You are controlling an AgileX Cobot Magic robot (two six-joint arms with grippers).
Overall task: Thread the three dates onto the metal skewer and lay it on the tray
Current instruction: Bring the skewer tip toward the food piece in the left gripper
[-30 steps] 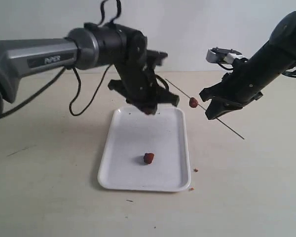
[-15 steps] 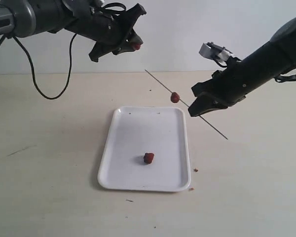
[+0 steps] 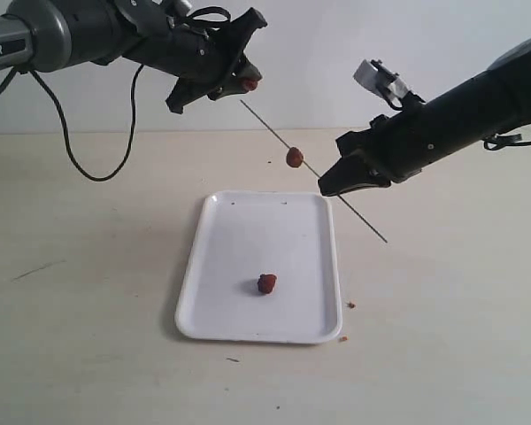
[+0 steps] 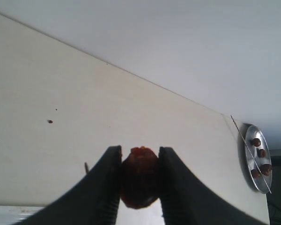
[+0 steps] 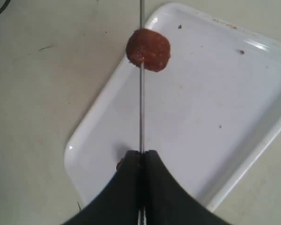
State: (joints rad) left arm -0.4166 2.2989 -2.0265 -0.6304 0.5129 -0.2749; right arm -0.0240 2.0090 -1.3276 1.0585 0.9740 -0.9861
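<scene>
A white tray (image 3: 248, 320) lies at the near centre of the pale counter (image 3: 88, 336), its long sides running near to far. A loose date (image 3: 266, 283) rests on the tray's near half. Brown crumbs (image 3: 350, 305) dot the counter just off the tray's near right corner.

Above the tray's far right corner, the right claw (image 3: 327, 186) reaches in from the right and is clamped tight on the metal skewer (image 3: 365, 220). The rod hangs in the air on a slant. Its lower end pokes out to the right of the claw, and its upper end climbs up and to the left. A threaded date (image 3: 294, 158) sits partway up the rod, apart from the claw's tips.

Higher and to the left, the left claw (image 4: 139, 157) pinches a third date (image 3: 250, 83) between its two fingers. The fruit is close to the skewer's upper tip, but the views do not show whether the two touch.
</scene>
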